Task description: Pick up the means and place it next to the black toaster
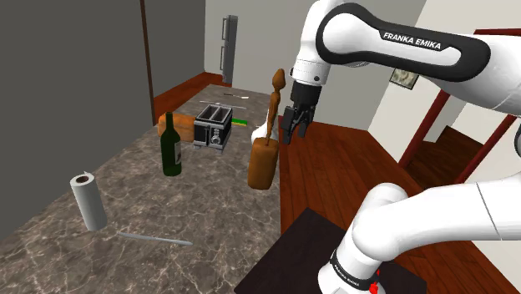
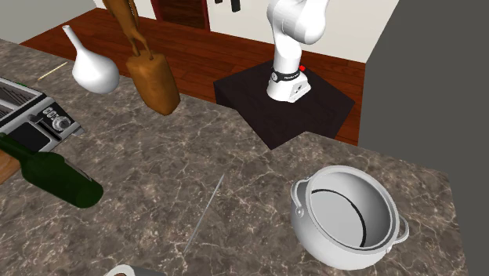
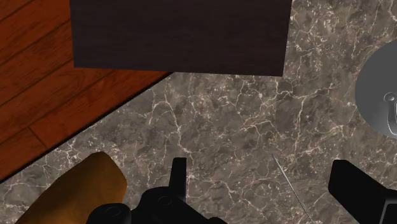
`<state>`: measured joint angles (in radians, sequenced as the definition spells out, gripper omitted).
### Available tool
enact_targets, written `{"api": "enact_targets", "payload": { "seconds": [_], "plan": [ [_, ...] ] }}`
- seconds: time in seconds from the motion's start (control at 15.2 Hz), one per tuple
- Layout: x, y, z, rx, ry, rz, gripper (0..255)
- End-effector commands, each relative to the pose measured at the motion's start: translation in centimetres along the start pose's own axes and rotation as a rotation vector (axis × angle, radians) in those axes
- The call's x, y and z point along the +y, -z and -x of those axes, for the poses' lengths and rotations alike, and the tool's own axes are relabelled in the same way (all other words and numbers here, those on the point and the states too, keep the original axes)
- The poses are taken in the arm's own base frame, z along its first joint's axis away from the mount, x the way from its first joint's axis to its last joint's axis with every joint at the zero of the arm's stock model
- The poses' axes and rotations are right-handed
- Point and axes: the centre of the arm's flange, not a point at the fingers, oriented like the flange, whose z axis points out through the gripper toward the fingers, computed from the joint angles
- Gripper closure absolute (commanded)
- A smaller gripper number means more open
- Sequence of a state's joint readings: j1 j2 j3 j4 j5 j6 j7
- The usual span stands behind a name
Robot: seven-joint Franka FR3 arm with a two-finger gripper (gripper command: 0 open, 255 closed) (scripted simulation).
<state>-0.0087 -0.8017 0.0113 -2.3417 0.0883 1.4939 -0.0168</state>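
Rod point(image 1: 154, 240), thin and grey. Lay flat on the marbled table point(image 1: 50, 225), between paper roll point(image 1: 88, 200) and dark stand point(image 1: 300, 242). Ran nearly level across the shoulder view, one end aimed toward the stand; slanted in the second exterior view, between green bottle point(image 2: 55, 179) and white pot point(image 2: 349, 216). Tool point(image 3: 261, 167) hung above the table, fingers spread wide, gripping and touching nothing.

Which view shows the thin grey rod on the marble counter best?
The second exterior view: the thin grey rod lies whole and close, between the green bottle and the pot. The shoulder view shows it whole but farther off, near the paper roll. The wrist view catches part of it beyond the open gripper.
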Motion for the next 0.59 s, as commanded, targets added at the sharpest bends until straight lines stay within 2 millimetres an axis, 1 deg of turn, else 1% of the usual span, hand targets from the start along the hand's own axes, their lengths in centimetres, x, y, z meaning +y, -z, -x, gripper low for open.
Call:
{"api": "enact_targets", "payload": {
  "seconds": [0.0, 0.53],
  "plan": [
    [0.0, 0.0, 0.0, 0.000, 0.000, 0.000, 0],
    [-4.1, -7.3, -6.8, -0.006, 0.113, 0.020, 0]
  ]
}}
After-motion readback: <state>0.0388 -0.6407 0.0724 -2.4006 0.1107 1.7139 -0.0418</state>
